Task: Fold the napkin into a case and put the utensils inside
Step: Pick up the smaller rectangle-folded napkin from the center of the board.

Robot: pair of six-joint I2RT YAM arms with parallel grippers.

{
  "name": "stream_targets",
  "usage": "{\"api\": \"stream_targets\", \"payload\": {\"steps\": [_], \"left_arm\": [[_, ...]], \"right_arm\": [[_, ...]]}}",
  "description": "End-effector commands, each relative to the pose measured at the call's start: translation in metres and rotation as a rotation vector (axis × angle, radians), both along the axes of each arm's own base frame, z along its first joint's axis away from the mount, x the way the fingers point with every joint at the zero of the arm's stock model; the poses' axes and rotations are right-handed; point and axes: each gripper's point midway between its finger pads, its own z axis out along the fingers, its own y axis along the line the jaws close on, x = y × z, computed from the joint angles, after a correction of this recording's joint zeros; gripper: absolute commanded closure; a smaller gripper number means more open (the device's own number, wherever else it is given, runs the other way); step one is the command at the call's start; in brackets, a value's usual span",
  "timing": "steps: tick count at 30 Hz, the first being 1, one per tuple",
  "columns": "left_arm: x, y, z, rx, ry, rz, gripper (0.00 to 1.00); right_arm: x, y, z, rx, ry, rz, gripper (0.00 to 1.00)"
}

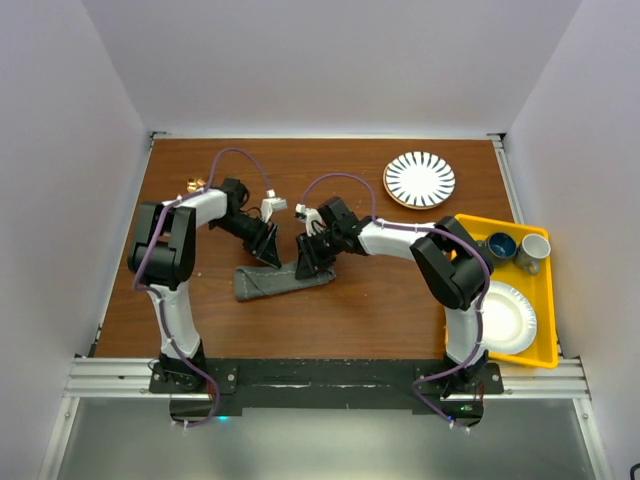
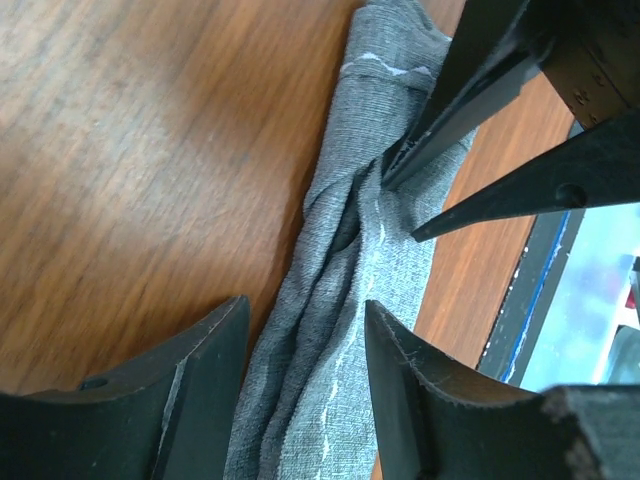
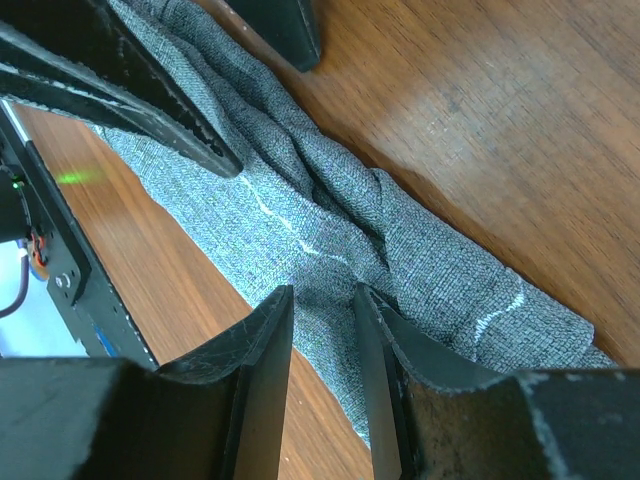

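One narrow, rumpled strip, the napkin [image 1: 283, 281], lies well to the left of the striped plate [image 1: 419, 179]. The left gripper [image 2: 305, 305] straddles it with fingers apart. The right gripper [image 3: 320, 292] has its fingers narrowly parted at a twisted fold, and I cannot tell whether they pinch it. Best to smooth that twist flat and align the hems before creasing further.

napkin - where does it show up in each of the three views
Top external: the napkin, a folded grey strip, lies in the middle of the table.
Left wrist: the napkin runs from top centre to the bottom edge.
Right wrist: the napkin crosses diagonally, top left to lower right.
Shared landmark: the right gripper, tips at the strip.
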Motion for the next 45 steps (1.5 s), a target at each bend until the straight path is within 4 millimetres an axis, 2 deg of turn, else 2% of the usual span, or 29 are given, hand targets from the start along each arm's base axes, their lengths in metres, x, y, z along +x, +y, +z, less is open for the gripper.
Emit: {"api": "stream_targets", "payload": {"steps": [1,5,10,14,19,22,29,30,33,34,36,41,44,45], "left_arm": [[-0.002,-0.003,-0.006,-0.003,-0.023,-0.06,0.46],[-0.017,-0.003,-0.012,-0.022,0.031,-0.085,0.51],[-0.022,-0.005,-0.014,-0.036,0.053,-0.077,0.63],[-0.023,-0.001,-0.015,-0.042,0.078,-0.059,0.63],[-0.027,0.018,-0.02,-0.036,0.135,-0.017,0.6],[-0.035,0.019,-0.02,-0.059,0.166,-0.029,0.56],[-0.048,0.013,-0.022,-0.082,0.213,-0.031,0.57],[-0.048,0.014,-0.025,-0.066,0.211,-0.03,0.6],[-0.045,0.018,-0.03,-0.031,0.188,-0.019,0.79],[-0.041,0.018,-0.03,-0.026,0.17,-0.017,0.91],[-0.035,0.017,-0.025,-0.031,0.129,-0.024,0.99],[-0.018,0.016,-0.006,-0.03,-0.02,-0.058,1.0],[-0.012,0.016,0.0,-0.019,-0.09,-0.065,1.0],[-0.012,0.016,0.002,-0.016,-0.104,-0.072,1.0]], "right_arm": [[-0.015,-0.027,-0.032,-0.131,0.031,0.0,0.63],[-0.015,-0.027,-0.031,-0.129,0.026,0.005,0.62],[-0.015,-0.027,-0.029,-0.125,0.019,-0.002,0.62],[-0.015,-0.031,-0.031,-0.137,0.019,-0.011,0.62],[-0.016,-0.034,-0.032,-0.144,0.017,-0.016,0.62],[-0.016,-0.033,-0.034,-0.147,0.021,-0.016,0.62],[-0.016,-0.033,-0.034,-0.145,0.019,-0.024,0.61],[-0.015,-0.033,-0.033,-0.143,0.018,-0.026,0.61],[-0.015,-0.032,-0.031,-0.135,0.016,-0.026,0.61],[-0.015,-0.031,-0.029,-0.129,0.012,-0.022,0.61],[-0.014,-0.029,-0.02,-0.102,-0.006,-0.015,0.59],[-0.016,-0.02,0.015,-0.01,-0.056,0.045,0.54],[-0.016,-0.011,0.055,0.087,-0.067,0.079,0.47],[-0.014,-0.007,0.08,0.129,-0.091,0.09,0.46]]}}
